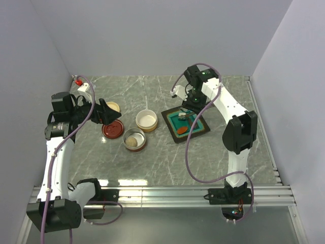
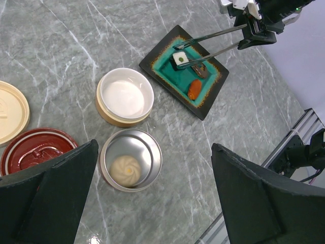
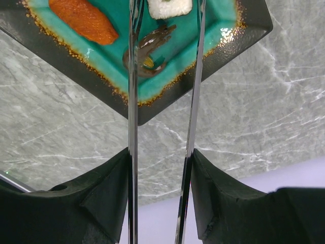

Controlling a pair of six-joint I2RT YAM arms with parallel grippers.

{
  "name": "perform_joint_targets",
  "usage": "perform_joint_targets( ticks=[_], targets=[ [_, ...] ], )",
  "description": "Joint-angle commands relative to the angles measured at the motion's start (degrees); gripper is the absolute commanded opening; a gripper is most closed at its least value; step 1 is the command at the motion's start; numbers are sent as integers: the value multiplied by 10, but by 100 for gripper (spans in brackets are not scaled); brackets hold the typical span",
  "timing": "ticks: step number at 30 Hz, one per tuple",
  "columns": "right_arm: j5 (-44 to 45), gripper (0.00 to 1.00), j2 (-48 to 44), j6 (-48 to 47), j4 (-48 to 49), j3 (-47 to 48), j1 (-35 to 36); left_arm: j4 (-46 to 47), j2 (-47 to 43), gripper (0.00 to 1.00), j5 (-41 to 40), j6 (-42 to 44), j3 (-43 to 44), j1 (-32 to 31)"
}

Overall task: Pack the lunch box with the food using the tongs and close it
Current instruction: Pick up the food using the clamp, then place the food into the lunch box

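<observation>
Step in hand: judged to be the pinching of the white cube (image 2: 180, 59) with the tongs (image 2: 213, 43), so that it can be carried to a bowl.
Right gripper (image 3: 161, 170): clenched on both arms of the tongs, which are held part-squeezed with a gap left between them.
Left gripper (image 1: 104, 116): released and spread wide, with nothing held; it is seen at the left of the top view, beside the red lid (image 1: 112, 130).
White cube: found on the teal tray (image 2: 163, 68), toward the upper right of the left wrist view, between the two tong tips. Whether the tips touch it cannot be told. In the right wrist view it is cut by the top edge, between the two arms.
Other food: the orange piece (image 2: 194, 89) lies outside the tongs, nearer the tray's lower corner. The brown lump (image 3: 152, 43) lies just beside the cube and is crossed by one tong arm. The bun (image 2: 125, 169) is seen in the steel bowl (image 2: 137, 145).
Doing it well: the cube should be centred between the tips, and the brown lump kept out of the pinch. A gentle, even squeeze is advised before any lift.
Destination: the white bowl (image 2: 109, 114) lies close by, just left of the tray.
</observation>
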Motion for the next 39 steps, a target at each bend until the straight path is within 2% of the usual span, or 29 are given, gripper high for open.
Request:
perform_joint_targets(
  ticks=[1,10,12,16,20,24,29,33,39],
  targets=[
    [6,54,5,-86,-63,23,-3,18,-7,99,8,-1,1,2],
    [-10,50,21,-81,-65,29,-3,17,-5,99,7,-2,2,3],
    [-13,44,19,-78,-64,30,-4,17,-5,99,7,-1,2,3],
    [-27,36,2,-71,-64,23,-3,20,-4,100,10,-3,1,2],
    [-54,34,-24,-57,-64,18,-4,21,-3,99,13,-7,2,2],
    [-119,33,-57,-21,-66,37,-1,17,-5,99,16,-7,4,3],
    [-178,33,-95,3,-66,37,39,18,-7,99,19,-10,5,1],
    [-211,33,-119,-13,-57,20,87,25,-4,99,25,-20,8,2],
    [-226,33,-99,-9,-29,27,149,18,-2,99,27,-21,18,4]
  ],
)
